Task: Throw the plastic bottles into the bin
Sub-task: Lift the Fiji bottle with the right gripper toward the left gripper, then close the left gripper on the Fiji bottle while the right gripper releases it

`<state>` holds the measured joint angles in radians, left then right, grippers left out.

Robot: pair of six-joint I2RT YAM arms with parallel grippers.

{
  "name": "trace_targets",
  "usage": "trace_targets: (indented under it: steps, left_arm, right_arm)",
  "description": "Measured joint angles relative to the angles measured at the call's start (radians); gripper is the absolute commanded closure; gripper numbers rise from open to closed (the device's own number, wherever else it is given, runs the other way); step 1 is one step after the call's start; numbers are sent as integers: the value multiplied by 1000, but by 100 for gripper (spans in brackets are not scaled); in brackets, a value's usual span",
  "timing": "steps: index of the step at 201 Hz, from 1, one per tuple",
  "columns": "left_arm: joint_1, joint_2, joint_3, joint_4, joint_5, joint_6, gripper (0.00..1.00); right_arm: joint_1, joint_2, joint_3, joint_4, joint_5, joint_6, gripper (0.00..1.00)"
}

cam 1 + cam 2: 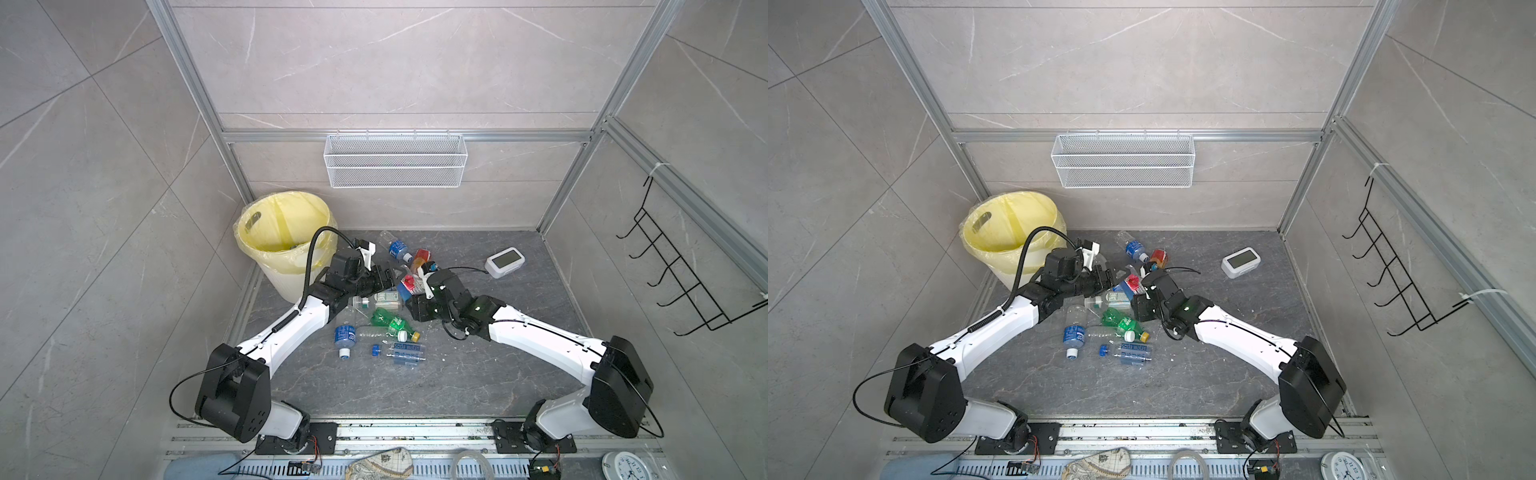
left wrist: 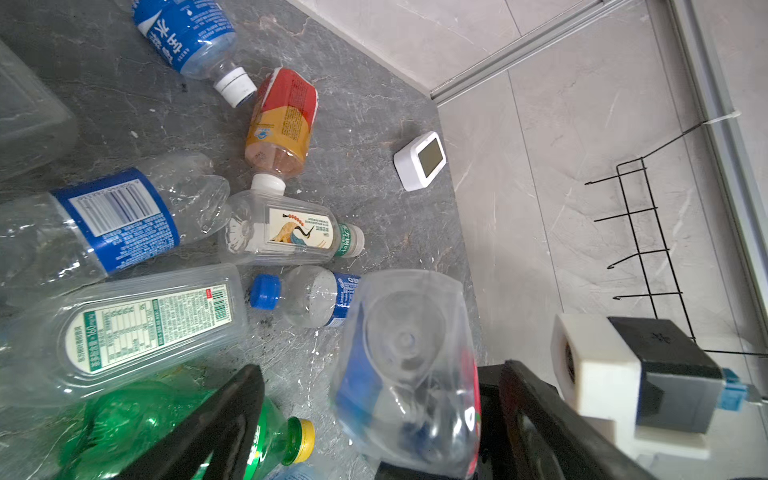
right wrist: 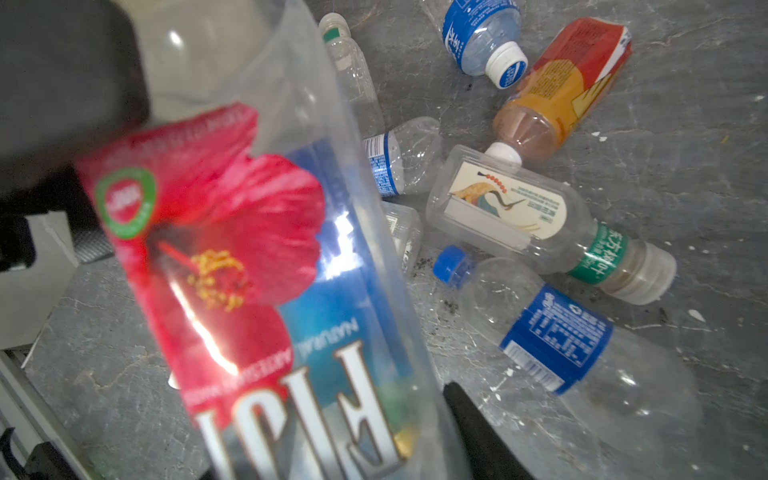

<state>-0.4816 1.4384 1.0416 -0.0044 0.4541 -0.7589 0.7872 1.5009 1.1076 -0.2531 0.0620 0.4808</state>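
Bottles of clear plastic (image 1: 345, 335) crowd the dark marbled tabletop (image 1: 478, 374) below; right gripper (image 1: 412, 292) pinches a clear red-flower-labelled bottle (image 3: 257, 249), left gripper (image 2: 380, 370) spread around its base.

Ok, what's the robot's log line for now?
right gripper: holds flower-label bottle | left gripper: open around its base | other bottles: on floor | bin: bottle not in yet

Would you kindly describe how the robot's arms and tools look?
The left arm and right arm have white shells and black joint housings, with black cables tied alongside. A ribbed black hose loops over the left one. The left tool and right tool are black, each beside a white camera mount.
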Motion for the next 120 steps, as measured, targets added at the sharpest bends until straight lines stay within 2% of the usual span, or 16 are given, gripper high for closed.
trace_targets:
  steps: [79,100,120]
  left_arm:
    - [0,0,-4,29,21,-23,28]
    - [0,0,-5,31,23,-26,38]
    - [0,0,-5,38,25,-23,42]
  right_arm:
    - [0,43,54,50,-49,43,52]
    - [0,43,54,62,-63,44,51]
    - [0,43,54,69,-69,45,50]
